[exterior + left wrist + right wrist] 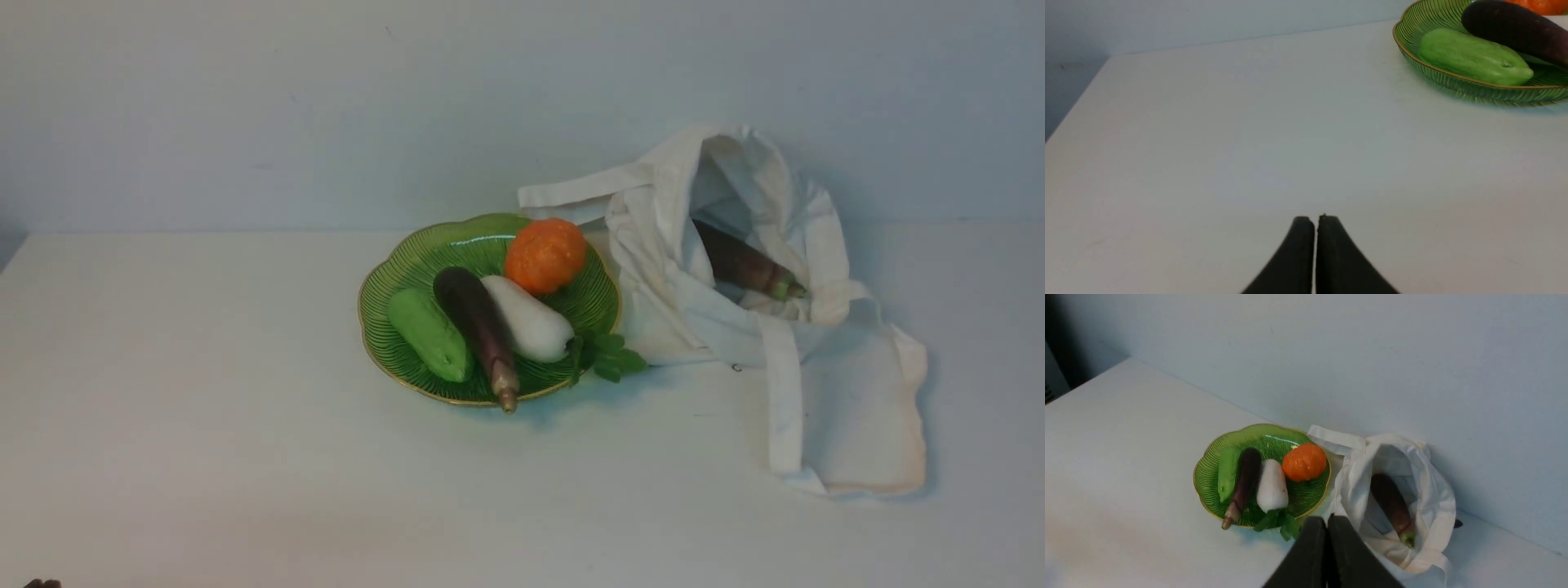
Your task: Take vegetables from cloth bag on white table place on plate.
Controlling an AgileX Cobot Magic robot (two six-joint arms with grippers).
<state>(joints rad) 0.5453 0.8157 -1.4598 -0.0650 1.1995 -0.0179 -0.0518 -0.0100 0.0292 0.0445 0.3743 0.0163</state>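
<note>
L gripper [1315,222], R gripper [1327,522] closed. Plate [457,237]: eggplant [478,322], gourd [429,333], radish [529,327], pumpkin [544,255]. Bag [857,408]: 2nd eggplant [743,265].

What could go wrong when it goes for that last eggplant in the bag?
The bagged eggplant lies among folds of the cloth bag, so the jaws might pinch fabric and drag the bag along. The plate is already crowded, and the plated eggplant overhangs the rim; adding another could nudge something off.

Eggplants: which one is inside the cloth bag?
The eggplant on the right, lying in the cloth bag's open mouth; the other eggplant lies on the green plate.
</note>
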